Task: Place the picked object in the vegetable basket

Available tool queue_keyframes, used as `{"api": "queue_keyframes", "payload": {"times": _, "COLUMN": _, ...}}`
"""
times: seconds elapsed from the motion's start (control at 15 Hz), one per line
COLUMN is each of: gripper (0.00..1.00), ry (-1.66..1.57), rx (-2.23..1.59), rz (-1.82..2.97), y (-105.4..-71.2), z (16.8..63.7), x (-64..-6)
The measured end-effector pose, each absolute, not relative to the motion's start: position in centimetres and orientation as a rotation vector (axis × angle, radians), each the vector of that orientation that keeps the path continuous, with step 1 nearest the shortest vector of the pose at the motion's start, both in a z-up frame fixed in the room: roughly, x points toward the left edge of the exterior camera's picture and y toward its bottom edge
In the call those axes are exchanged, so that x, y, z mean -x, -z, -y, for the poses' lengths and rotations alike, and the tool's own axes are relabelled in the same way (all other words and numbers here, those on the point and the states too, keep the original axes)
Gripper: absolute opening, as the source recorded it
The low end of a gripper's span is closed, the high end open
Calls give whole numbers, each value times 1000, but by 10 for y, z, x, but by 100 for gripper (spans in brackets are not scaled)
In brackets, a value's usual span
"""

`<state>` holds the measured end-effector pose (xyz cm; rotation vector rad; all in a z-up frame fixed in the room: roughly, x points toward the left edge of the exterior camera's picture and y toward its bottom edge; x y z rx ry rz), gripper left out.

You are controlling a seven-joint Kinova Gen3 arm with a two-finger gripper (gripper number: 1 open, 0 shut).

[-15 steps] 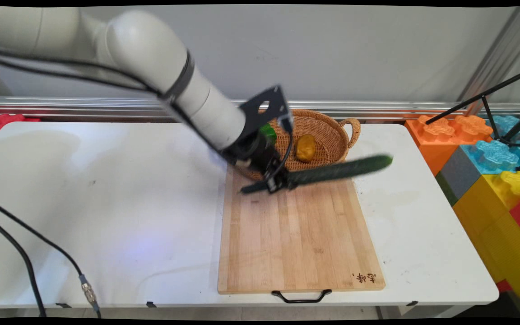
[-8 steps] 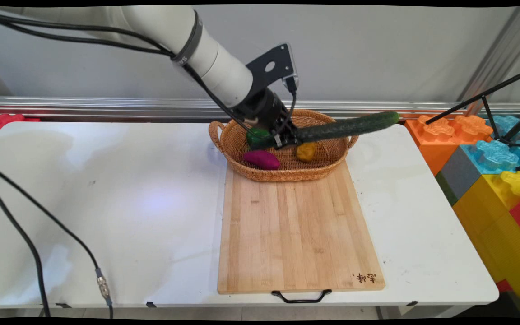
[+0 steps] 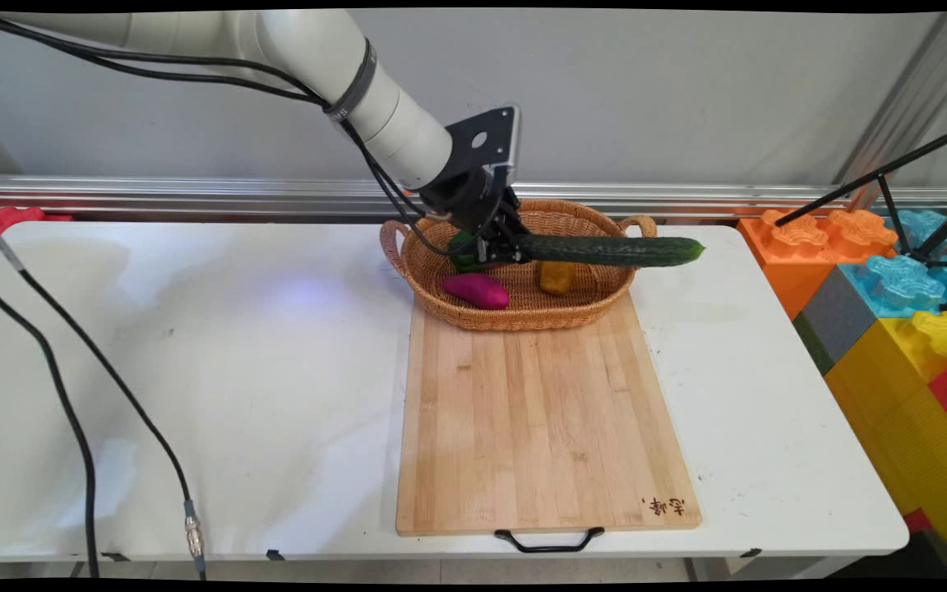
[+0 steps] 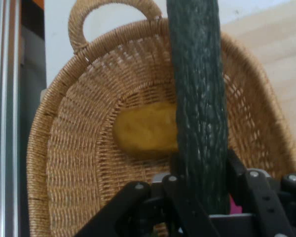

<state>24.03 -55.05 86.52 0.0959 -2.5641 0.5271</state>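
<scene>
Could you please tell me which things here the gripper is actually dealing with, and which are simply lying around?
In hand:
gripper, shut on the cucumber
wicker basket under the cucumber

Lying about:
yellow potato, purple sweet potato and a green vegetable in the basket
wooden cutting board
toy blocks beside the table

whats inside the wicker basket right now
Inside the oval woven wicker basket lie a purple sweet potato, a yellow potato and something green, mostly hidden. The black gripper holds a long dark green cucumber above it, covering part of the floor.
</scene>
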Motion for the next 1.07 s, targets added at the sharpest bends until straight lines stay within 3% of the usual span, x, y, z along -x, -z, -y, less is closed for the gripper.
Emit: {"api": "queue_keyframes", "payload": {"times": 1.07, "gripper": 0, "ry": -450, "rx": 63, "rz": 2671, "y": -820, "z": 588, "x": -277}}
